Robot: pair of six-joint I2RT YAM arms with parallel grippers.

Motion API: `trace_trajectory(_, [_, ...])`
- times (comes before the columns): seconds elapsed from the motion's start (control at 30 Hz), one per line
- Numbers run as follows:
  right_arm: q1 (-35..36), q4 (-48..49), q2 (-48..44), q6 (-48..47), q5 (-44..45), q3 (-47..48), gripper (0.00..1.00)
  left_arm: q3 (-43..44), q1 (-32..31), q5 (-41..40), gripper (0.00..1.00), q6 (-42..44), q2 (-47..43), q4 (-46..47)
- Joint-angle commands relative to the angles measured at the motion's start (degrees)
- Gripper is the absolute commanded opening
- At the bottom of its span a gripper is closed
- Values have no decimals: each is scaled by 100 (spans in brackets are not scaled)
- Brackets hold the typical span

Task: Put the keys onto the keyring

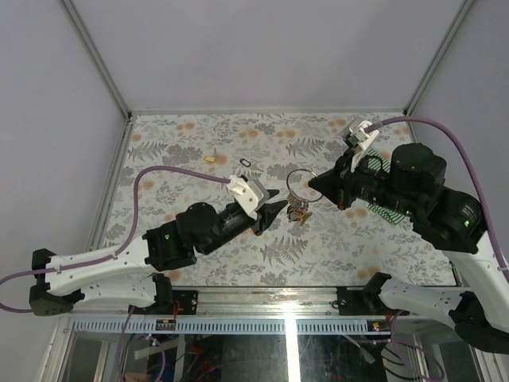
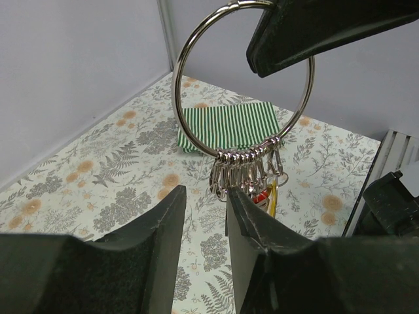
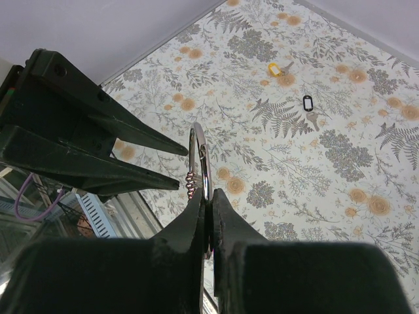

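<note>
Fingers (image 2: 163,226) of the left gripper (image 1: 278,200) stand a little way apart, and nothing is between them. This gripper points at the ring (image 2: 175,98) from just beside it but does not touch it.

The ring hangs upright in the air above the table (image 1: 199,255). At its bottom sits a bunch of small silver clips (image 2: 245,167), with red and yellow bits (image 2: 265,195) under them. I think these are keys that are already on.

The right gripper (image 1: 312,185) has its jaws pinched tight on the ring's wire and holds it up. A green striped cloth (image 2: 226,127) lies flat on the table past the ring, by the right arm.

Farther out, two keys lie loose on the table, well apart from the ring. The black key (image 3: 309,104) is nearer to the left gripper. The yellow key (image 3: 275,68) is a bit past it.

So the job looks partly done. The step now seems to be getting hold of the bunch on the ring.

For that, the left gripper needs to move a little forward to the clips hanging on the ring and close there. The right gripper must keep the ring steady.
</note>
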Motion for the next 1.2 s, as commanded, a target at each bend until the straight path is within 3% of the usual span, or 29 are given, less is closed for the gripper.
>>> trace_trajectory(0.0, [14, 413, -76, 18, 1, 133, 0, 10, -50, -86, 32, -33, 35, 411])
trace_trajectory(0.13, [15, 398, -85, 26, 0, 132, 0, 24, -47, -135, 26, 13, 51, 460])
trace_trajectory(0.57, [14, 430, -85, 34, -65, 110, 0, 106, -44, -145, 25, 81, 263, 608])
trace_trajectory(0.9, [14, 413, -103, 61, -69, 104, 0, 134, -48, -259, 16, 148, 367, 694])
trace_trajectory(1.17, [14, 417, -103, 48, -68, 96, 0, 132, -47, -350, 15, 197, 313, 691])
